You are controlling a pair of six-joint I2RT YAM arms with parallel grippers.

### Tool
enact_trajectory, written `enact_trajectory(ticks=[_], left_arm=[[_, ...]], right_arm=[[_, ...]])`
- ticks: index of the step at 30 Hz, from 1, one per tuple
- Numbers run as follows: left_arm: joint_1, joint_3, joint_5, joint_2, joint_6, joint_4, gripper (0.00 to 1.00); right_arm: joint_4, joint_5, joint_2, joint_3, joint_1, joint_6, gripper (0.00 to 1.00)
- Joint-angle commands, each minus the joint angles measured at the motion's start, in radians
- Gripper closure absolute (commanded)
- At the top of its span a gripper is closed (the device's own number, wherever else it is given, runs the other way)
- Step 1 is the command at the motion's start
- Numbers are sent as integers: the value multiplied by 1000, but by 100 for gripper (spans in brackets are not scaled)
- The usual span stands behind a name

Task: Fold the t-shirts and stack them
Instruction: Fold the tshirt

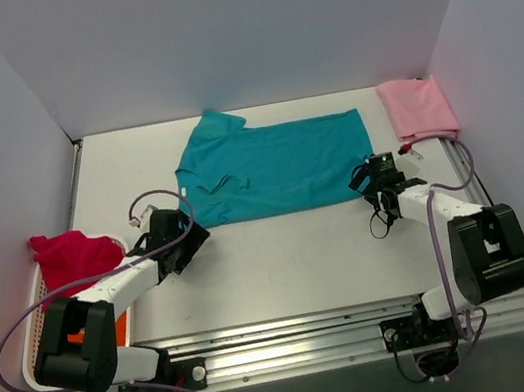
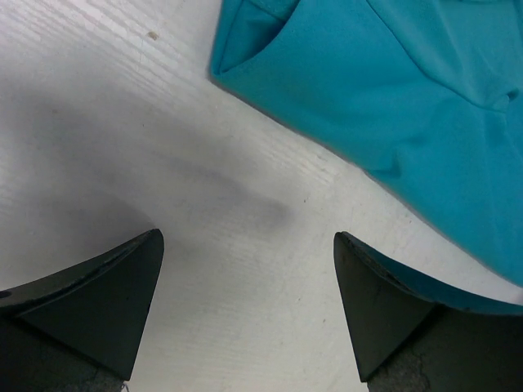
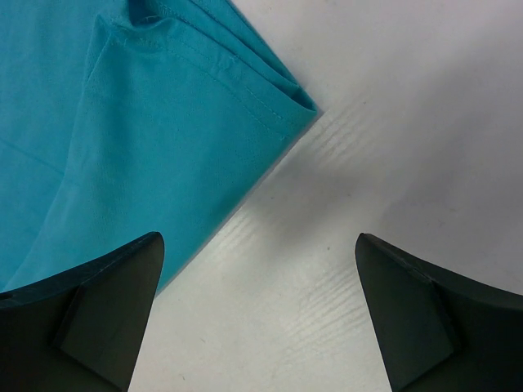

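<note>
Left end effector (image 2: 249, 245): spread wide, holding nothing.
Right end effector (image 3: 260, 245): spread wide, holding nothing.
Teal t-shirt (image 1: 273, 169): flat on the worktop (image 1: 284, 263), lying between both end effectors, one corner just ahead of each.

I work in a lab test cell built for robot arms. Under my left fingers (image 2: 90, 310) and right fingers (image 3: 90, 318) lies a plain white tabletop (image 1: 282, 253). Blank white walls (image 1: 233, 28) box it in ahead of my fingers and out to both sides. Behind my fingers, at the near edge, my two bases are bolted to an aluminium rail (image 1: 297, 337), and purple cables (image 1: 436, 247) loop loose along each arm. The props are few. A teal shirt (image 1: 277, 168) lies spread just ahead of my fingers and a pink shirt (image 1: 417, 108) lies folded ahead of my right fingers. A white basket (image 1: 34, 297) left of my left fingers holds a red shirt (image 1: 75, 257).
</note>
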Motion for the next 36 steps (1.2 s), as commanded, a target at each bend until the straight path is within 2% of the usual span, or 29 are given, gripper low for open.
enact_trajectory(ticks=[1, 6, 13, 14, 17, 20, 22, 23, 25, 26, 28, 30, 31, 36], left_arm=[[-2, 0, -51, 56, -44, 111, 6], [-2, 5, -77, 136, -81, 228, 6], [3, 91, -114, 309, -101, 243, 1], [4, 102, -112, 328, -101, 248, 7], [7, 128, -103, 389, -99, 268, 14], [10, 140, -98, 429, -101, 277, 18], [13, 143, -97, 445, -101, 285, 23], [15, 145, -97, 448, -101, 285, 28], [15, 145, -98, 451, -98, 286, 34], [15, 145, -101, 449, -94, 286, 38], [18, 140, -107, 440, -94, 285, 50], [20, 134, -111, 431, -90, 286, 58], [20, 132, -112, 428, -91, 285, 67], [21, 102, -130, 341, -97, 254, 88]], right_arm=[[69, 13, 54, 16, -11, 24, 0], [95, 24, 132, 38, -23, 37, 0], [121, 28, 210, 66, -45, 42, 2], [121, 28, 218, 70, -48, 42, 3], [132, 28, 234, 76, -68, 37, 5], [148, 22, 244, 73, -89, 33, 11], [162, 11, 252, 67, -101, 31, 24], [178, 7, 258, 64, -105, 31, 39], [185, -1, 269, 62, -108, 34, 61], [191, -5, 273, 64, -108, 31, 76], [189, -10, 293, 69, -111, 33, 100], [187, -13, 303, 69, -112, 31, 100], [187, -13, 303, 69, -112, 30, 100], [135, 7, 252, 64, -121, 30, 100]])
